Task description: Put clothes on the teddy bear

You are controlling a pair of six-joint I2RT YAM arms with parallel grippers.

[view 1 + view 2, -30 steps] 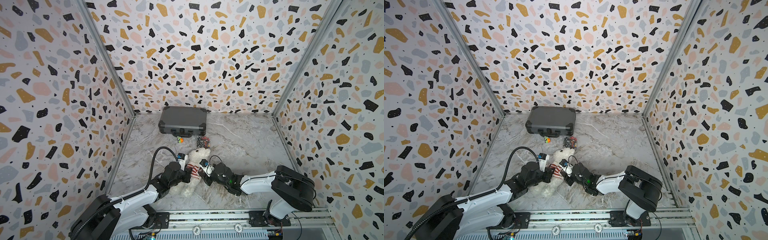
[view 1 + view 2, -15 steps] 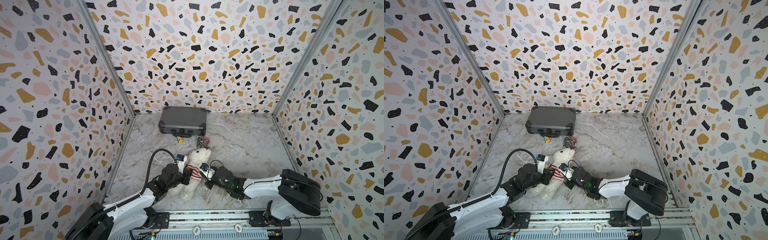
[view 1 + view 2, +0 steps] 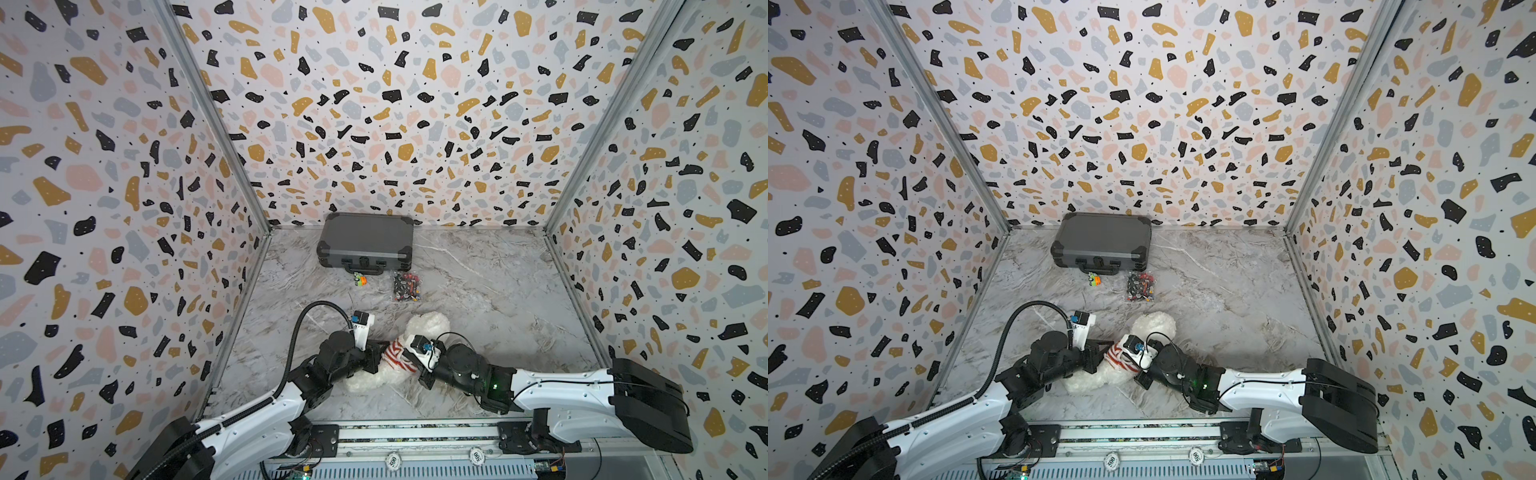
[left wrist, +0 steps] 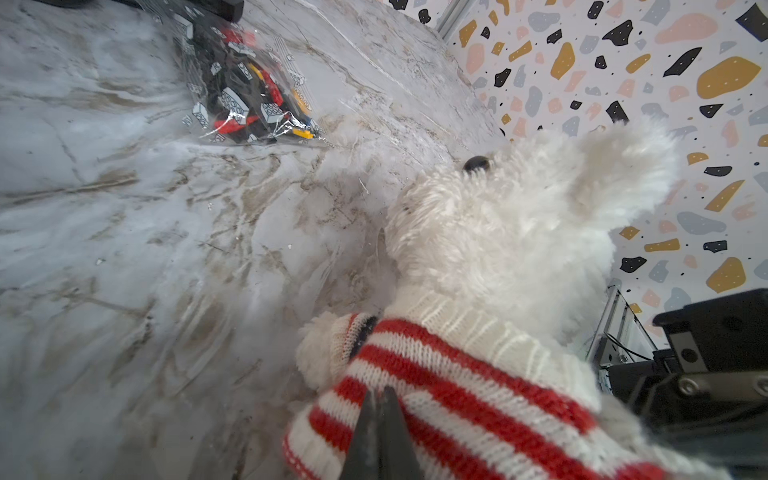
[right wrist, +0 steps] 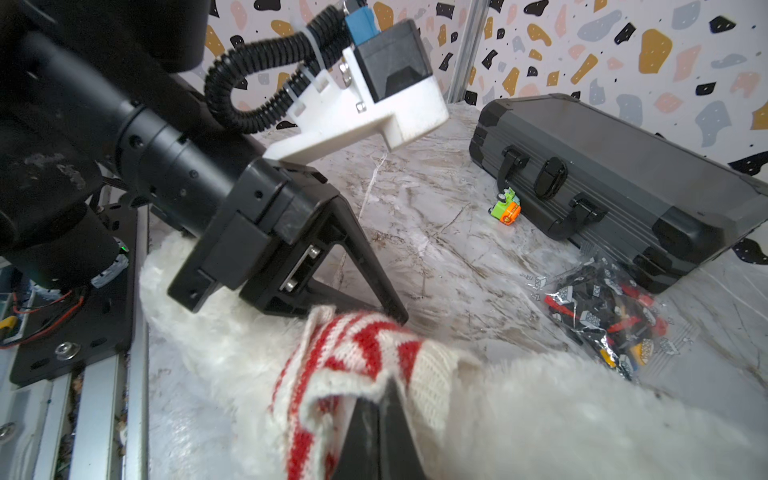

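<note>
Here, near edge of the marble tabletop (image 3: pixel 478 291), about centre. The teddy bear (image 3: pixel 430 326) lies on the surface between the two arms, head toward the far side, legs trailing near and left. White fluff; one dark eye shows in the left wrist view, on the bear (image 4: pixel 519 216).

A red-and-white striped sweater (image 3: pixel 397 353) sits on the torso. The cream ribbed collar is at the neck, and one arm is through a sleeve, the paw poking out, as seen on the sweater (image 4: pixel 457 374).

Left gripper (image 4: pixel 380 399): jaws pressed together, tips buried in the knit at the bear's left flank. In the left wrist view the fabric is drawn up to a peak at those tips (image 5: pixel 395 316), so it is clenched on the sweater.

Right gripper (image 5: pixel 380 399): jaws closed on a folded edge of the sweater (image 5: pixel 365 353) from the bear's right flank, with the knit draped over the tips. In both top views its fingertips are hidden under the wrist camera.

Farther back:
- a grey case (image 3: pixel 365 241) lies flat against the far wall, lid shut
- a small green-and-orange toy (image 3: pixel 359 280) sits just in front of its handle
- a clear bag of bricks (image 3: pixel 407 286) lies to the right of the toy, between case and bear, near the bear's head but not touching it
</note>
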